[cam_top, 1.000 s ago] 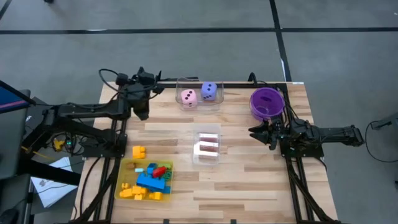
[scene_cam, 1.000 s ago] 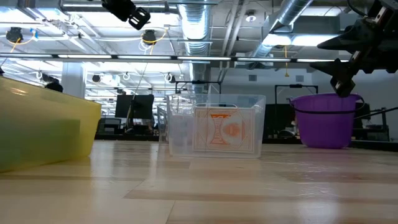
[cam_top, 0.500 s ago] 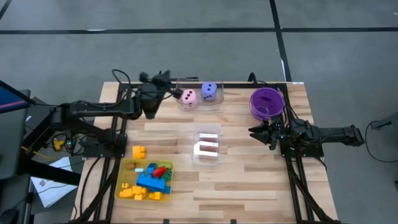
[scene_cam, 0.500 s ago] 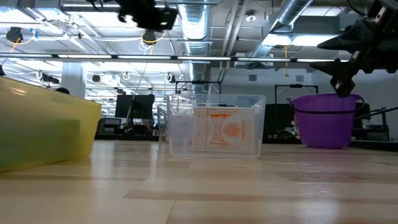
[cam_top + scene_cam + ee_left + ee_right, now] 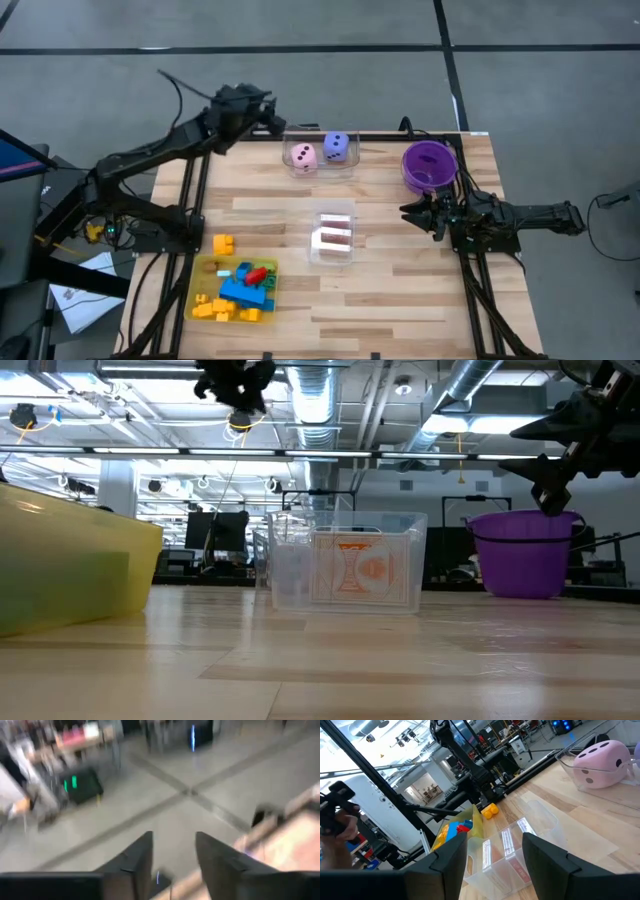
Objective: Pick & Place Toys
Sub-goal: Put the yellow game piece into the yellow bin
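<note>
1. Your toys (image 5: 240,288): bright bricks heaped in the yellow tray (image 5: 205,268), left of the card box (image 5: 333,235).
2. Left gripper (image 5: 268,112) raised beyond the box, fingers parted, empty; right gripper (image 5: 408,214) beside it, parted, empty.

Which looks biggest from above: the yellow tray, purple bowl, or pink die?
1. Yellow tray, clearly the largest.
2. Purple bowl.
3. Pink die, smallest, about the same as the purple die beside it.

Purple round bowl (image 5: 429,165) stands at far right corner of my wooden table (image 5: 400,290). Clear box (image 5: 320,152) at far edge, second clear box (image 5: 334,236) at centre. Yellow translucent tray (image 5: 203,272) near left front.
</note>
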{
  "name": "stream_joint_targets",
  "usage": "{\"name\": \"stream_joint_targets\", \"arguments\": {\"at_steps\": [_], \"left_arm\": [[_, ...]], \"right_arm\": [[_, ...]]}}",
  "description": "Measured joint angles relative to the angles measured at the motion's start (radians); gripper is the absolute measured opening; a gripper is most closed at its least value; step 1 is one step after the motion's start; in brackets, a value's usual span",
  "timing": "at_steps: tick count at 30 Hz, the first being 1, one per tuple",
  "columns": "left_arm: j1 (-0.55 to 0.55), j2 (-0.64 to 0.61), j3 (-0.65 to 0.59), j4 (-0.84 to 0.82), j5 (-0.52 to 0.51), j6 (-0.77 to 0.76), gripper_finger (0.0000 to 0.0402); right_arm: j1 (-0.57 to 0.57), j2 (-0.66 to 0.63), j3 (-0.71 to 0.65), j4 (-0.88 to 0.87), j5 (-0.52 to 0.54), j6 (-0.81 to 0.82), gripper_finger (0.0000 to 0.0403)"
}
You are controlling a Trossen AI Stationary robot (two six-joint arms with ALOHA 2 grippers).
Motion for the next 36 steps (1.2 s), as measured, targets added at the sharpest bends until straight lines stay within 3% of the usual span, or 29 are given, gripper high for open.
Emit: {"name": "stream_joint_targets", "arguments": {"at_steps": [7, 13, 23, 36], "left_arm": [[0.004, -0.001, 0.04, -0.568, 0.001, -0.334, 0.026], [-0.009, -0.001, -0.033, -0.898, 0.067, -0.672, 0.0325], [-0.102, -0.001, -0.309, -0.944, 0.354, -1.02, 0.0353], [-0.165, -0.001, -0.51, -0.851, 0.577, -1.129, 0.0321]], "right_arm": [[0.0, 0.0, 0.0, 0.0, 0.0, 0.0, 0.0184], [0.0, 0.0, 0.0, 0.0, 0.0, 0.0, 0.0184], [0.0, 0.0, 0.0, 0.0, 0.0, 0.0, 0.0184], [0.0, 0.0, 0.0, 0.0, 0.0, 0.0, 0.0184]]}}
